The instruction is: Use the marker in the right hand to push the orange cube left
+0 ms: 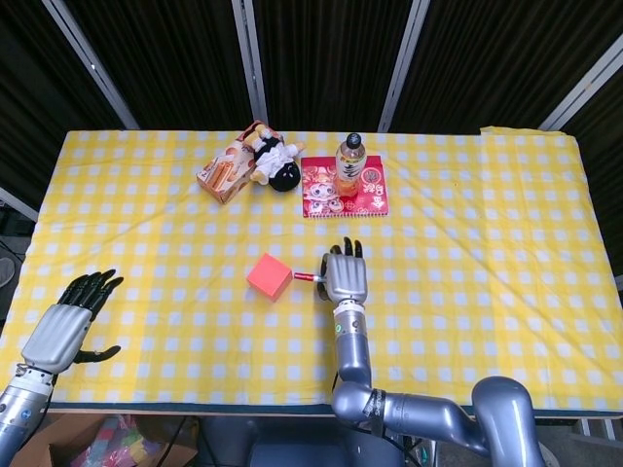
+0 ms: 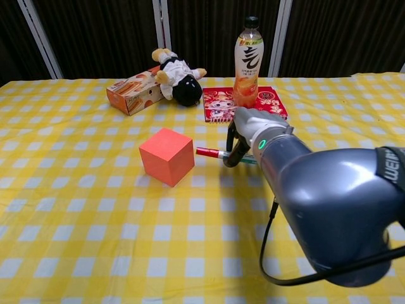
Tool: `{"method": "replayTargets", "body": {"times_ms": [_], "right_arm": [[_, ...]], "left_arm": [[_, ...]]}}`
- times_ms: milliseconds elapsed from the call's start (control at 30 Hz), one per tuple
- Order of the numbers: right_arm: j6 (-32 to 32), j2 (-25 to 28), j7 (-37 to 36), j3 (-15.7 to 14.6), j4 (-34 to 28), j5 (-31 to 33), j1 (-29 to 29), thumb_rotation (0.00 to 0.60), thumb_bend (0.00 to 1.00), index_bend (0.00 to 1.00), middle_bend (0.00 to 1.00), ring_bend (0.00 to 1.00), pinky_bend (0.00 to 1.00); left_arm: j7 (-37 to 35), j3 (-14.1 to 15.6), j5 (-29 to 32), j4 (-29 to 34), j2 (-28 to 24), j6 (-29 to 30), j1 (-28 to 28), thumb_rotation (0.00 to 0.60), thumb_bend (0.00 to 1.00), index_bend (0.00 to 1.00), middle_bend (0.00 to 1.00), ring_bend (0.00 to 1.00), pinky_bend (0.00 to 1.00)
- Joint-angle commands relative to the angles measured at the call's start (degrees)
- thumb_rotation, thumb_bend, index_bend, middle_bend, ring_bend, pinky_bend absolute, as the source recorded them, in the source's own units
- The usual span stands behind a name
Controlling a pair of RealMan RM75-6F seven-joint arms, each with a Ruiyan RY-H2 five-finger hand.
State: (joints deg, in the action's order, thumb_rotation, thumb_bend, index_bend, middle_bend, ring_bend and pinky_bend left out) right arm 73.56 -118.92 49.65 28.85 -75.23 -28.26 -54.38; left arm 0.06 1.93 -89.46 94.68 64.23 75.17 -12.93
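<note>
Our right hand (image 2: 250, 130) gripped the marker (image 2: 212, 153).
Its fingers curled around it; our left hand (image 1: 63, 326) lay open, fingers spread, low at the left.
</note>
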Motion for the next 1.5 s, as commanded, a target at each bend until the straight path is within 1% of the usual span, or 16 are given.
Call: {"method": "replayTargets", "body": {"times_ms": [33, 233, 333, 467, 800, 900, 1033, 1167, 1267, 1333, 1500], "right_arm": [[-1.0, -1.8, 0.3, 1.4, 1.9, 0.9, -1.8, 0.600, 0.50, 0.59, 0.26, 0.00, 0.02], [-3.5, -4.8, -0.6, 3.9, 5.8, 1.3, -5.1, 0.600, 0.50, 0.60, 0.26, 0.00, 0.02], [-4.3, -6.3, -1.4, 4.3, 7.1, 0.8, -6.4, 0.600, 0.50, 0.60, 0.26, 0.00, 0.02], [-4.2, -7.0, -1.8, 4.7, 7.3, 0.6, -6.9, 0.600, 0.50, 0.60, 0.26, 0.00, 0.02], [-3.6, -6.8, -1.3, 3.8, 5.6, -0.1, -6.7, 0.600, 0.50, 0.60, 0.26, 0.00, 0.02], [-2.8, -5.7, -0.8, 2.7, 4.3, -0.9, -5.8, 0.600, 0.50, 0.60, 0.26, 0.00, 0.02], [-0.7, -2.1, -0.1, 0.1, 1.2, -2.8, -2.9, 0.600, 0.50, 0.60, 0.26, 0.00, 0.02], [1.8, 3.7, 0.2, -2.8, -4.4, -4.8, 1.4, 0.600, 0.50, 0.60, 0.26, 0.00, 0.02], [3.1, 9.5, -0.2, -5.3, -10.4, -6.4, 5.3, 0.600, 0.50, 0.60, 0.26, 0.00, 0.02], [3.5, 13.4, -0.9, -6.9, -14.1, -7.4, 7.7, 0.600, 0.50, 0.60, 0.26, 0.00, 0.02], [2.3, 20.4, -4.1, -9.9, -19.2, -9.4, 12.1, 0.600, 0.50, 0.59, 0.26, 0.00, 0.02]], "left_arm": [[-0.3, 0.0, 0.1, 0.1, -0.1, -0.3, -0.1, 0.600, 0.00, 0.00, 0.00, 0.00, 0.02], [0.0, 0.2, 0.2, 0.3, -0.3, -0.7, -0.2, 0.600, 0.00, 0.00, 0.00, 0.00, 0.02], [0.2, 0.2, 0.5, 0.3, -0.3, -1.0, -0.2, 0.600, 0.00, 0.00, 0.00, 0.00, 0.02], [0.6, 0.2, 0.5, 0.4, -0.2, -1.0, -0.2, 0.600, 0.00, 0.00, 0.00, 0.00, 0.02], [1.0, 0.1, 0.8, 0.5, -0.1, -1.2, -0.3, 0.600, 0.00, 0.00, 0.00, 0.00, 0.02], [1.1, 0.1, 1.1, 0.6, -0.1, -1.2, -0.3, 0.600, 0.00, 0.00, 0.00, 0.00, 0.02], [1.2, 0.0, 1.2, 0.6, -0.2, -1.2, -0.2, 0.600, 0.00, 0.00, 0.00, 0.00, 0.02], [1.3, 0.1, 1.2, 0.7, -0.2, -1.2, -0.2, 0.600, 0.00, 0.00, 0.00, 0.00, 0.02], [1.5, 0.0, 1.3, 0.8, -0.2, -1.1, -0.1, 0.600, 0.00, 0.00, 0.00, 0.00, 0.02], [1.7, 0.1, 1.4, 0.9, -0.1, -1.1, -0.1, 0.600, 0.00, 0.00, 0.00, 0.00, 0.02], [2.8, 0.1, 1.3, 1.2, 0.2, -1.0, 0.0, 0.600, 0.00, 0.00, 0.00, 0.00, 0.02]]}}
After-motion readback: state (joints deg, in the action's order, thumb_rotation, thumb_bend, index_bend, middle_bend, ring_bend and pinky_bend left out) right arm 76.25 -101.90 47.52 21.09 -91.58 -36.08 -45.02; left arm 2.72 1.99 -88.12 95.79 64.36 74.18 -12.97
